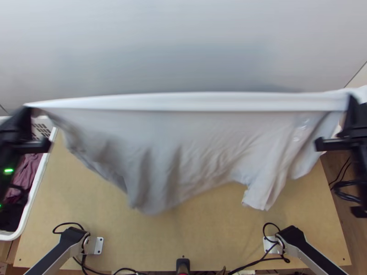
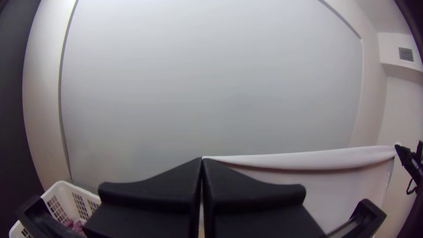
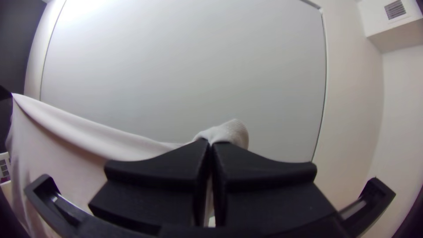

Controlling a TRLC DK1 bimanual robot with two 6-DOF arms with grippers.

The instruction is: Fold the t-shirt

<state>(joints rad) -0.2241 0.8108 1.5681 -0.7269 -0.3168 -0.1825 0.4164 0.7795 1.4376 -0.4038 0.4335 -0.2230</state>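
The shirt was in the air over the table, stretched between the two grippers, so no arm was nearer to it than the other: each had one end. The left gripper was closed with the cloth pinched at its tips, and the right gripper was closed on the other end, with a small piece of cloth standing out past its tips. The upper edge ran from one gripper to the other, almost straight and tight, across the far part of the table in the top view. From this edge the rest hung loose, in soft folds, and its lowest parts lay, in that view, on the side of the arms' bases. If these parts already touched the wood, I could not tell. For laying down, I judged, both grippers should go down together and keep this edge level; otherwise one side might bunch.
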